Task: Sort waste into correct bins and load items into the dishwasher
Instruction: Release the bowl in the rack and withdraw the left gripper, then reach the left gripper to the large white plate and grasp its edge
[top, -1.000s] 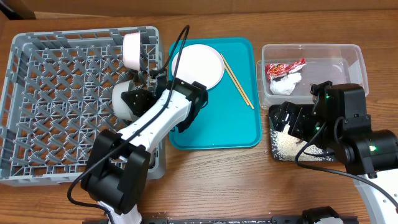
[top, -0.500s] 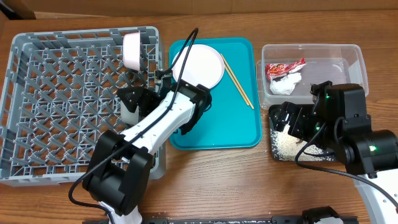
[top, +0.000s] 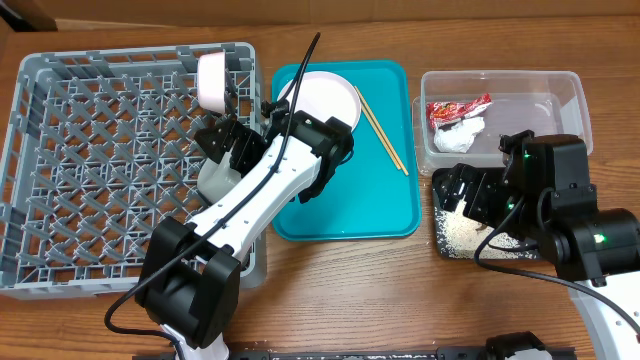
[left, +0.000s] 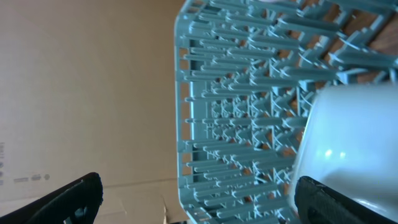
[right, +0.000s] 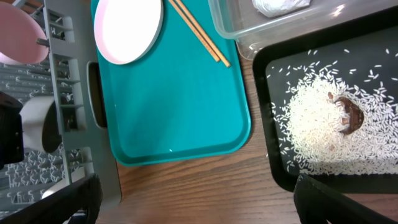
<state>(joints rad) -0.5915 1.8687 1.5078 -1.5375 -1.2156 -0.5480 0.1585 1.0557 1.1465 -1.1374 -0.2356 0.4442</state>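
Observation:
The grey dishwasher rack (top: 100, 150) fills the left. A white bowl (top: 213, 82) stands on edge at its back right. A second white bowl (top: 212, 180) rests in the rack, just under my open left gripper (top: 230, 147). In the left wrist view that bowl (left: 348, 143) lies by the right finger, with nothing between the fingers (left: 68, 199). A white plate (top: 325, 100) and chopsticks (top: 380, 130) lie on the teal tray (top: 340, 200). The wrapper (top: 458, 108) and tissue (top: 460, 133) sit in the clear tub (top: 540, 110). Rice (right: 323, 130) covers the black tray (right: 273, 174). My right gripper (top: 465, 190) hovers open, empty.
The left arm reaches across the rack's right wall and the teal tray's left edge. Bare wooden table (right: 186, 186) shows under the right gripper (right: 199, 202). A brown bit (right: 348, 115) sits in the rice pile.
My left gripper has opened and let go of the white bowl, which stays in the rack. The gripper has lifted toward the back. The right arm is still.

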